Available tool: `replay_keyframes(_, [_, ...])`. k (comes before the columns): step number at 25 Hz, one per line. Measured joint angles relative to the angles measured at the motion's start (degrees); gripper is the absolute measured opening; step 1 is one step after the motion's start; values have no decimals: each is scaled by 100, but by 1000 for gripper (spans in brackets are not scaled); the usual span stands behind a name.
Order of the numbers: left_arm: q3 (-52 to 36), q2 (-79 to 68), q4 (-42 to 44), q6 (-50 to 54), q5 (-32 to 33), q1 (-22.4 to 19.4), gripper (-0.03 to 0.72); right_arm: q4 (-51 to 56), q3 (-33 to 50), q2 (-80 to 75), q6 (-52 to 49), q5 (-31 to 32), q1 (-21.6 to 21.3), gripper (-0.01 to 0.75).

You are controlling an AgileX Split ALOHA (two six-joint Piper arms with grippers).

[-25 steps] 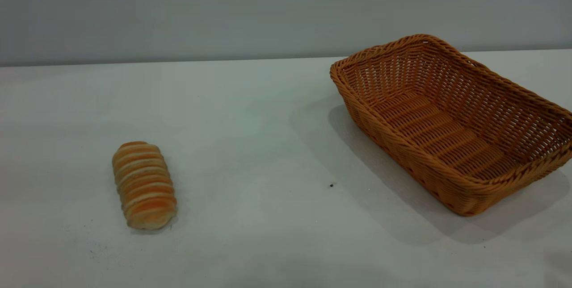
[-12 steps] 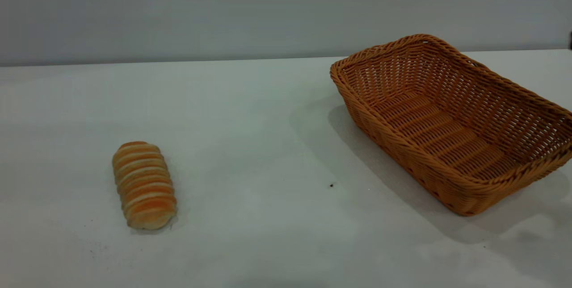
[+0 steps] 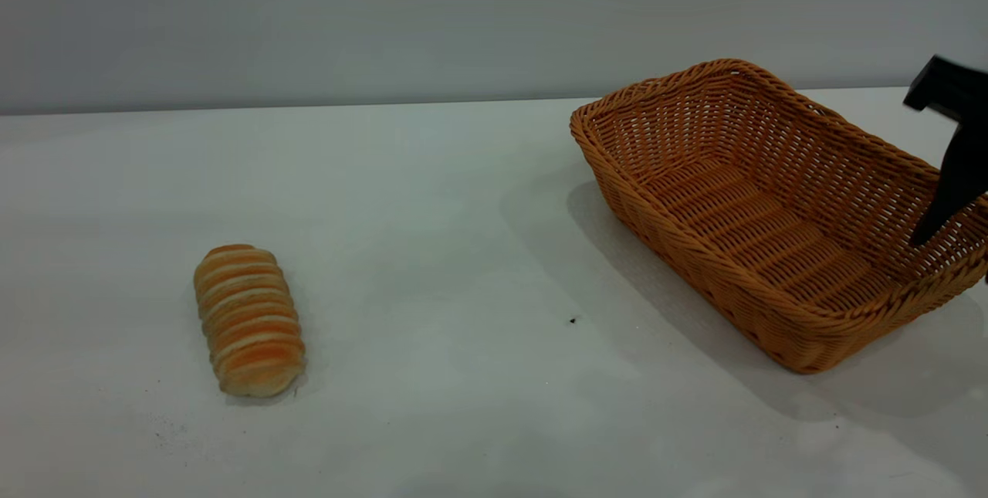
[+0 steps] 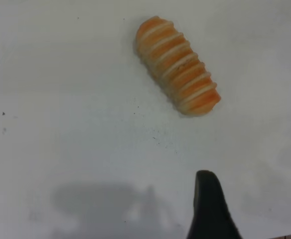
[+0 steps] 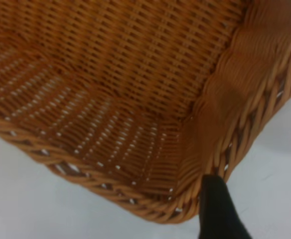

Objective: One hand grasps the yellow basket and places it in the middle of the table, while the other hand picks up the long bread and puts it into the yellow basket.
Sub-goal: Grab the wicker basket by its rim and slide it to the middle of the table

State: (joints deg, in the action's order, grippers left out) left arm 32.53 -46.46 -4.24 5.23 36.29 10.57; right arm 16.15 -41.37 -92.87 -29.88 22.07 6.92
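The yellow basket (image 3: 779,212) sits at the right of the exterior frame on the table (image 3: 432,197), turned at an angle, its right corner cut off by the frame edge. Its ribbed bottom is bare. In the right wrist view the basket (image 5: 135,99) fills nearly the whole frame, only one corner and part of the braided rim showing, with bare table beyond it.

The table spreads white across the exterior frame, with a few small dark specks near the centre and lower left.

The long bread (image 3: 248,319) lies at the lower left of the exterior frame, well apart from the basket, its length running toward the camera. In the left wrist view the bread (image 4: 178,64) lies diagonally in the upper middle.

The right gripper (image 3: 951,166) enters at the right edge of the exterior frame, one dark finger reaching down inside the basket's near-right corner; the other finger is out of frame, so whether this claw is open or closed cannot be told. In the right wrist view one finger tip (image 5: 215,209) shows at the rim's corner.

Of the left gripper, only one dark finger tip (image 4: 210,209) shows, at the bottom of the left wrist view, apart from the bread; its state cannot be told either.
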Motion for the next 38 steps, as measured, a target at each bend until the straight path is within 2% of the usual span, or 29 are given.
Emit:
replay_keyframes(14, [0, 0, -27, -124, 0, 0, 504, -4, 0, -687, -5, -539, -12, 453])
replay_keyframes(22, [0, 0, -27, -124, -17, 0, 504, 12, -29, -1220, 6, -1156, -12, 444])
replay_keyframes(26, [0, 0, -27, -124, -27, 0, 504, 48, -55, -1466, 24, -1379, -12, 369])
replay_keyframes(32, [0, 0, -27, -124, -33, 0, 504, 148, -98, -1562, 234, -1628, -32, 107])
replay_keyframes(38, [4, 0, -27, -124, -44, 0, 504, 97, -409, -1608, 872, -1228, -44, 100])
